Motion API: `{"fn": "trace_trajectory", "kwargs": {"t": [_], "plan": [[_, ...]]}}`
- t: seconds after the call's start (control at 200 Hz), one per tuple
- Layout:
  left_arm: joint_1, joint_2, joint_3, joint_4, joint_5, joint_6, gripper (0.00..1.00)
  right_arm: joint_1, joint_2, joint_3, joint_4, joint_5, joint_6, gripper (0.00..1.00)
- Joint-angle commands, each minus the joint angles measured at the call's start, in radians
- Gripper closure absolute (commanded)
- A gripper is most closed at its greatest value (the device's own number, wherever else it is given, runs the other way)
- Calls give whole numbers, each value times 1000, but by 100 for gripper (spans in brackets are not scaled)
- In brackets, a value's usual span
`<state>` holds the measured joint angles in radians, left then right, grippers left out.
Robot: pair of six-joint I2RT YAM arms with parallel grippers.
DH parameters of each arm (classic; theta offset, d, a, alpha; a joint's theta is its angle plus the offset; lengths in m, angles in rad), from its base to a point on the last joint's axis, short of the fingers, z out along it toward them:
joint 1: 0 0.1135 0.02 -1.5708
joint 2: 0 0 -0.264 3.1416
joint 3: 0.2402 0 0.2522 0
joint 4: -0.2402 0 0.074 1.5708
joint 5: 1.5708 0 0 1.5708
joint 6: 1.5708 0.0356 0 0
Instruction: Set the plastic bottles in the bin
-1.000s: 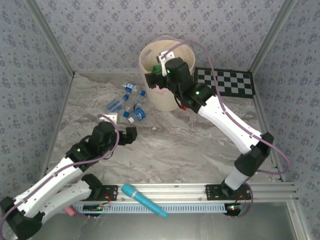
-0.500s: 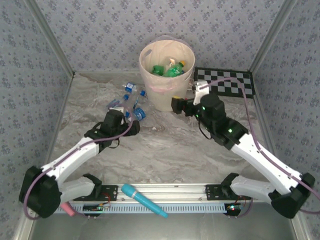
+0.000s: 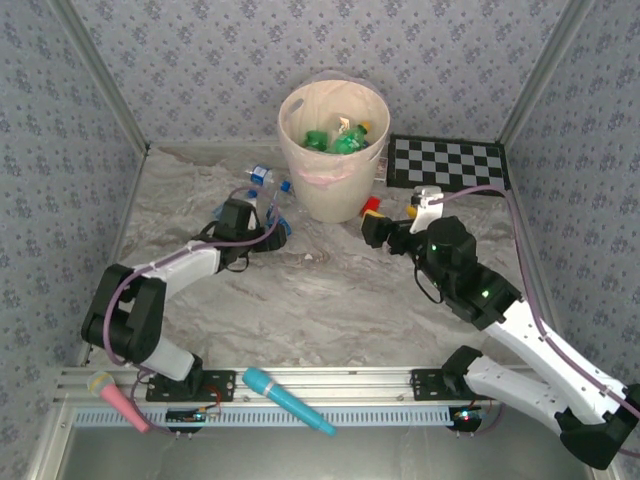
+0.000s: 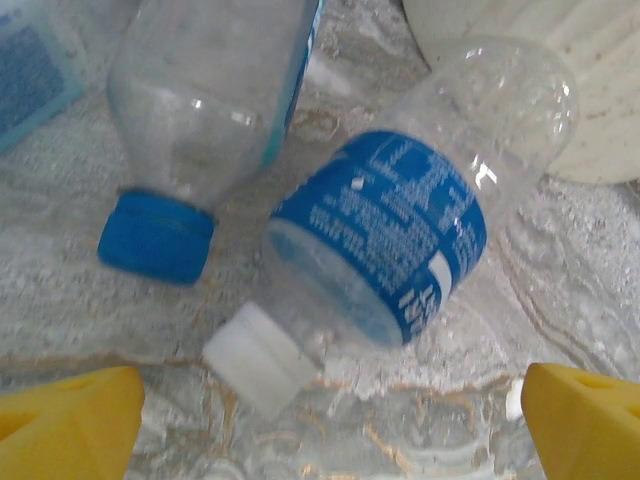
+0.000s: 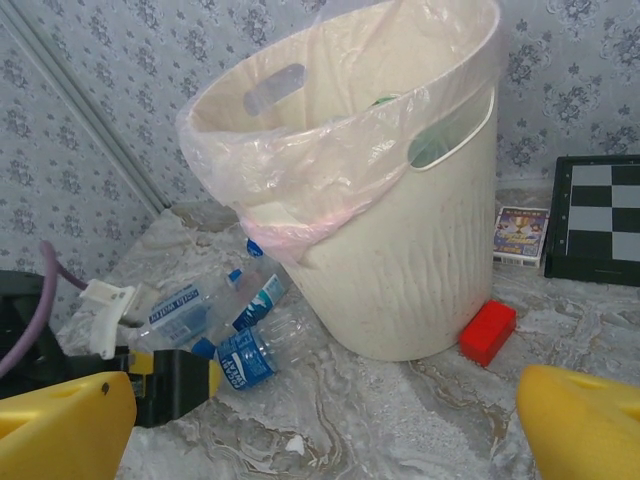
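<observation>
left gripper open over a white-capped bottle, right gripper empty beside the bin

from the left wrist camera i saw the left gripper (image 4: 325,430) with its yellow fingers (image 4: 70,420) spread wide and nothing in its grasp. just ahead of it a clear white-capped bottle (image 4: 390,240) with a blue label lay on its side on the marble-patterned table (image 3: 350,300), cap toward the fingers and base up by the bin (image 3: 335,200); i couldn't tell whether it touched the wall. a blue-capped bottle (image 4: 200,110) lay just to its left. in the overhead view a few more clear bottles (image 3: 262,180) sat left of the bin. green bottles (image 3: 335,138) with yellow caps were inside the bin, inside its clear liner.

the right gripper (image 5: 320,430) was also wide open and held nothing, well above the table and facing the bin's wall. a red block (image 5: 488,331) sat at the foot of the bin, with a checkerboard (image 3: 447,163) beyond it. a blue wand (image 3: 288,400) and a pink wand (image 3: 118,400) lay on the near rail.
</observation>
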<state>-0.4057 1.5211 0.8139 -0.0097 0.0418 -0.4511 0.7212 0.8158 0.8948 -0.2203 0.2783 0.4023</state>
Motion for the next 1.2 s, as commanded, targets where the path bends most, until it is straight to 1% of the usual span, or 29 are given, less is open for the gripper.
{"fn": "trace_trajectory", "kwargs": {"t": [0.0, 0.18, 0.285, 0.38, 0.5, 0.665, 0.805, 1.025, 1.154, 1.194], "plan": [[8, 30, 53, 75, 50, 43, 3, -7, -13, 2, -15, 1, 22, 0], [21, 88, 87, 62, 33, 83, 3, -7, 5, -6, 11, -10, 36, 0], [21, 124, 95, 77, 59, 86, 3, -5, 26, 4, 20, -34, 35, 0], [19, 147, 100, 78, 99, 72, 6, -3, 43, 22, 5, -44, 34, 0], [7, 138, 78, 94, 141, 54, 8, -3, 43, 25, -2, -38, 34, 0], [-23, 105, 48, 97, 163, 49, 11, -2, 44, 13, 10, -34, 43, 1], [-40, 119, 48, 71, 165, 58, 16, -2, 50, 9, 12, -37, 50, 0], [-48, 116, 19, 70, 156, 60, 19, -3, 36, -2, 2, -27, 53, 0], [-51, 109, -2, 69, 152, 65, 19, -3, 31, -8, 0, -22, 54, 0], [-53, 104, -7, 70, 153, 67, 21, -2, 31, -9, 0, -22, 54, 0]]}}
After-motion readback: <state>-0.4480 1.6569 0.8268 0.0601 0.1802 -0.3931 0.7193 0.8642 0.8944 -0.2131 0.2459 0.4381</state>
